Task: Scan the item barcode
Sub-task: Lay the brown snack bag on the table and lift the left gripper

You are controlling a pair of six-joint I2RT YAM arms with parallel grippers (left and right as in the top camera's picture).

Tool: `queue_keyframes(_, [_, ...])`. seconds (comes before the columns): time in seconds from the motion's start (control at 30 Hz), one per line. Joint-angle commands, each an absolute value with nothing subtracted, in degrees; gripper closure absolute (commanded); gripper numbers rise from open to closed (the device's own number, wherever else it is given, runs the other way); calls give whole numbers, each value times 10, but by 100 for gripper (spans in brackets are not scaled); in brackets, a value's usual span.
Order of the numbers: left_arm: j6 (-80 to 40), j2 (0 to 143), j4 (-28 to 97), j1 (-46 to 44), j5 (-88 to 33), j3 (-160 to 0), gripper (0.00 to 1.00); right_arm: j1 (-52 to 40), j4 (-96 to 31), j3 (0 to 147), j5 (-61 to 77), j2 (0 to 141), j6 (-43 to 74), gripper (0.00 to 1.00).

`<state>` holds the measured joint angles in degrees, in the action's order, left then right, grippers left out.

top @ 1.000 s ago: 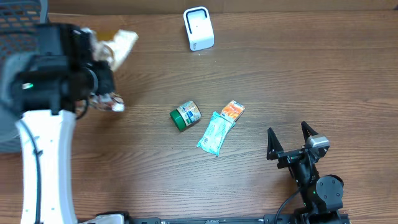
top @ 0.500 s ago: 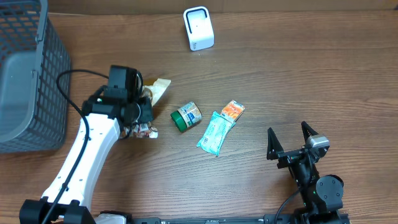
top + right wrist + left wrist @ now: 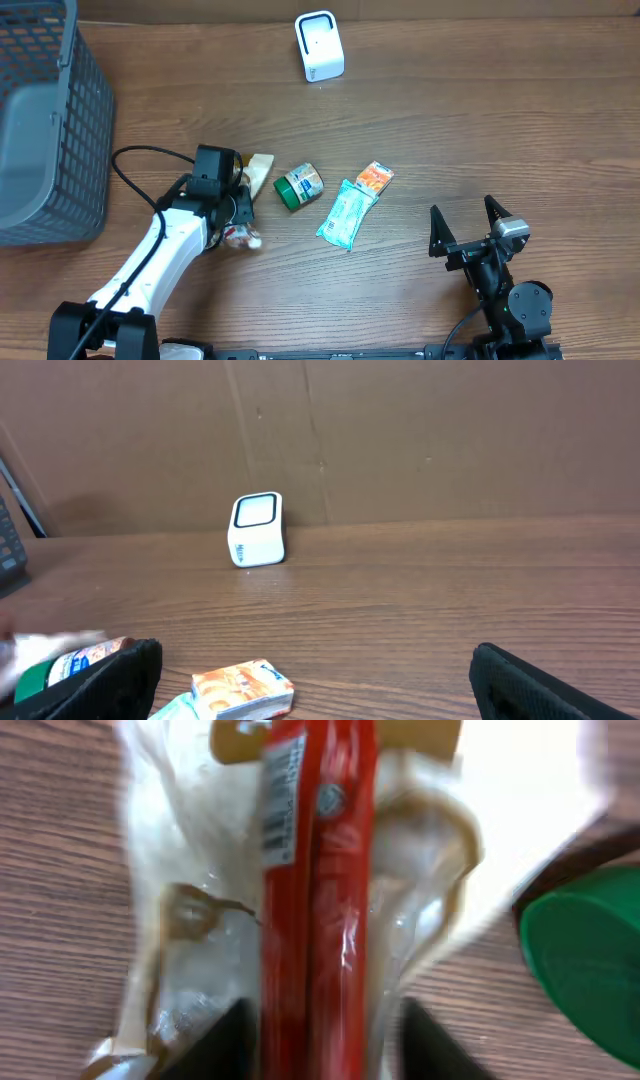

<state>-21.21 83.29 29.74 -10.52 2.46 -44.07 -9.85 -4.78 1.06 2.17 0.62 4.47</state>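
Smeared by motion in the left wrist view: the clear packet (image 3: 315,900), its barcode (image 3: 280,805) unreadable. Cut off at that view's right edge: a green lid (image 3: 585,970). Hold of the left gripper (image 3: 332,1035) on the packet: impossible to judge. From overhead, packet mostly hidden beneath the left arm (image 3: 160,255); basket (image 3: 40,120) cropped at the left edge.

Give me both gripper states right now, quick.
Left gripper: astride the red-striped clear packet; whether it grips cannot be told.
Right gripper: open, holding nothing.
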Motion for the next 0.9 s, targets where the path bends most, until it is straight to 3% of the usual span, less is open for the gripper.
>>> queue_keyframes(0.0, [-219,832,283,-109,32,-433,25,-100,-46,4,23,2,44,0])
queue_keyframes(0.13, [-211,832,285,-108,33,-442,0,-100,-46,4,23,2,44,0])
queue_keyframes(0.57, [-180,832,497,-107,35,-712,0,-100,-46,4,23,2,44,0])
queue_keyframes(0.87, [-137,832,491,17,67,-772,0,-100,-46,4,23,2,44,0])
